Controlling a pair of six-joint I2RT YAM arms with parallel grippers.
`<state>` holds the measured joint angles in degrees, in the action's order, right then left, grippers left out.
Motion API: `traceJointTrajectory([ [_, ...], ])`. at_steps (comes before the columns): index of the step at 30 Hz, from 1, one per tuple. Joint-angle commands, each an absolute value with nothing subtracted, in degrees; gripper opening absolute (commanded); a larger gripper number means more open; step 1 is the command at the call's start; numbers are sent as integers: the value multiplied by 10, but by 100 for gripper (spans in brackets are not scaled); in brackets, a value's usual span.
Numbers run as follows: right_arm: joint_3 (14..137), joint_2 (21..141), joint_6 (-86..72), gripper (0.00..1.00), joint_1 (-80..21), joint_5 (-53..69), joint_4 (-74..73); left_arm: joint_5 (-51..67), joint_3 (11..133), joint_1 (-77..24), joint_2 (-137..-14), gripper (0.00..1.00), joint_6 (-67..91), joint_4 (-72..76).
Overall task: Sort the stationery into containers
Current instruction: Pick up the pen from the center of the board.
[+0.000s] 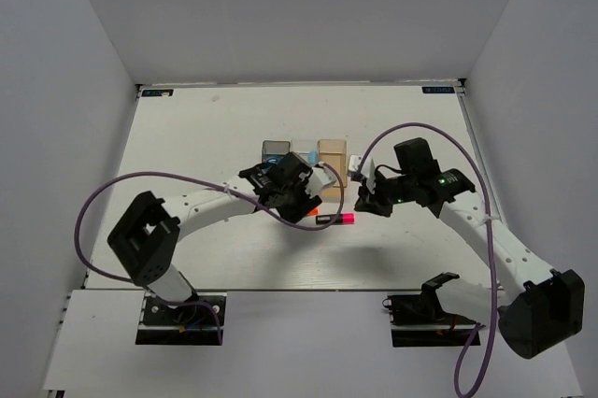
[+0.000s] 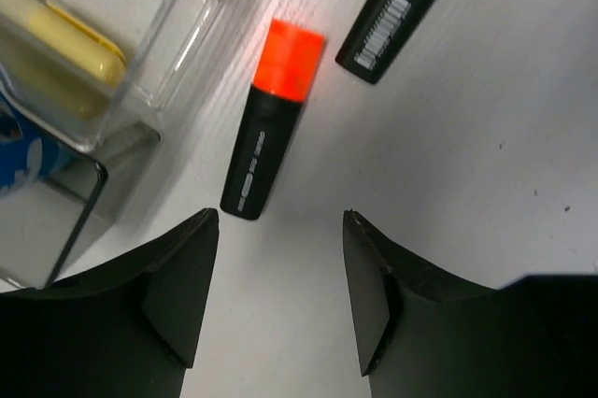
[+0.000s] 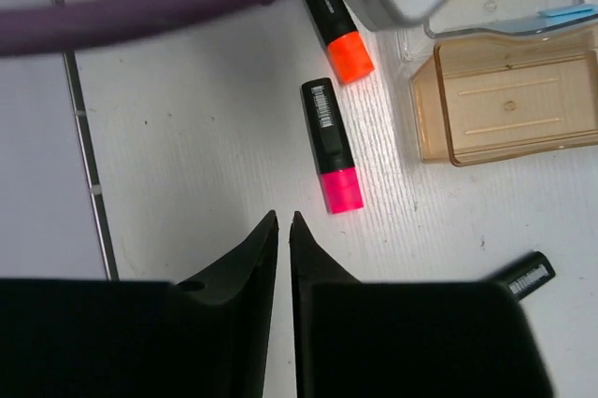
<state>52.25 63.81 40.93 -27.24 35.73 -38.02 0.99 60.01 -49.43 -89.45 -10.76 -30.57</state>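
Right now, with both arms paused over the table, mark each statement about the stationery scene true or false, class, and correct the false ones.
1. The left gripper is open. True.
2. The orange-ended highlighter lies inside the clear bin. False: it lies on the table, just outside that bin.
3. A pale yellow stick lies in the clear bin. True.
4. The right gripper holds the pink-ended highlighter. False: the gripper is shut on nothing, and that highlighter lies on the table ahead of it.
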Motion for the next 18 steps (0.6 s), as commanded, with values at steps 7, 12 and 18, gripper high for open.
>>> traceJointTrajectory([
  [7, 505, 604, 435, 17, -240, 414, -390, 40, 664, -494, -961, 66, -138, -290],
  [12, 505, 604, 434, 18, -229, 421, -392, 52, 663, -482, -984, 65, -134, -280],
  [18, 505, 606, 435, 18, -224, 433, -393, 63, 663, -471, -1005, 64, -134, -266],
])
